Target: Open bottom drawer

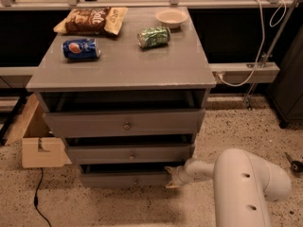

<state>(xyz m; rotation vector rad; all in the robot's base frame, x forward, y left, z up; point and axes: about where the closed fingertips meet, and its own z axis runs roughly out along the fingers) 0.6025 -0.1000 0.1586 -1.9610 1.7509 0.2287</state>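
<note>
Gripper (169, 177) sits low at the right end of the bottom drawer (118, 179), away from its knob (136, 180), prob. to hook the edge. Fingers look parted, holding nothing.

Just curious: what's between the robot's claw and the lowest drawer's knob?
In the camera view, only bare front of the bottom drawer lies between its knob and the gripper, which sits at the drawer's right end.

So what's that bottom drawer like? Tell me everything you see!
The bottom drawer is grey and looks wooden, the smallest front of three, lowest in the cabinet just above the floor. One small round knob sits at its centre. A dark gap shows above it. The gripper is at its right end.
</note>
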